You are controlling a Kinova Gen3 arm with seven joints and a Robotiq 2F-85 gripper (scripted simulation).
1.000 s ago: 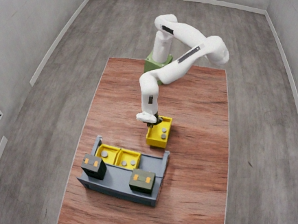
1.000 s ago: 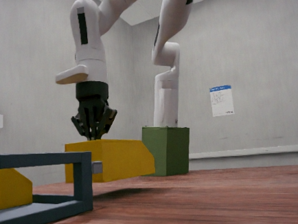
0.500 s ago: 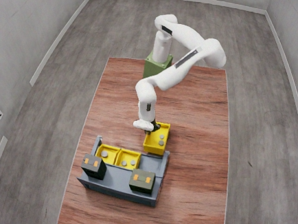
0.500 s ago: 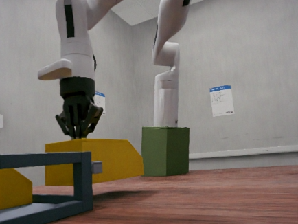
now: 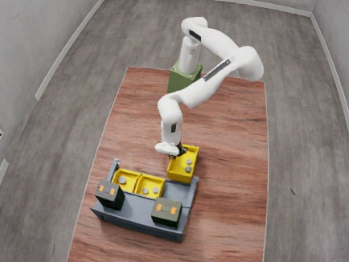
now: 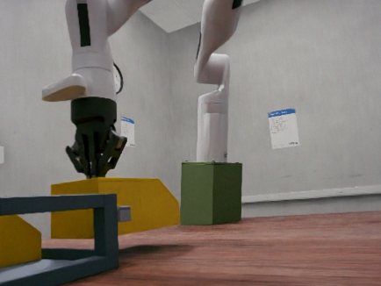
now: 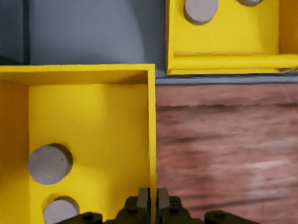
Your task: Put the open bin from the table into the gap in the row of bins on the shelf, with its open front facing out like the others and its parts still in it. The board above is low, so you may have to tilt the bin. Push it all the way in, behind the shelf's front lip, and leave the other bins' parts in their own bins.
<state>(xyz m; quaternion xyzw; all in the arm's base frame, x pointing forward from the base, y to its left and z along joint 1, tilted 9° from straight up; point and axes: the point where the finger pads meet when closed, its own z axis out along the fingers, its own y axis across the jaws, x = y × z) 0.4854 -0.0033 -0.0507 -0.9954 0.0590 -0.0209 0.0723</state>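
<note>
Carrying open bin, prob. light + stiff; fingers nipped on its thin side wall. Bin hangs beside/below them, far end at the shelf edge. Wall grip OK but off-centre, so may twist; loose parts could slide, keep tilt small.
</note>
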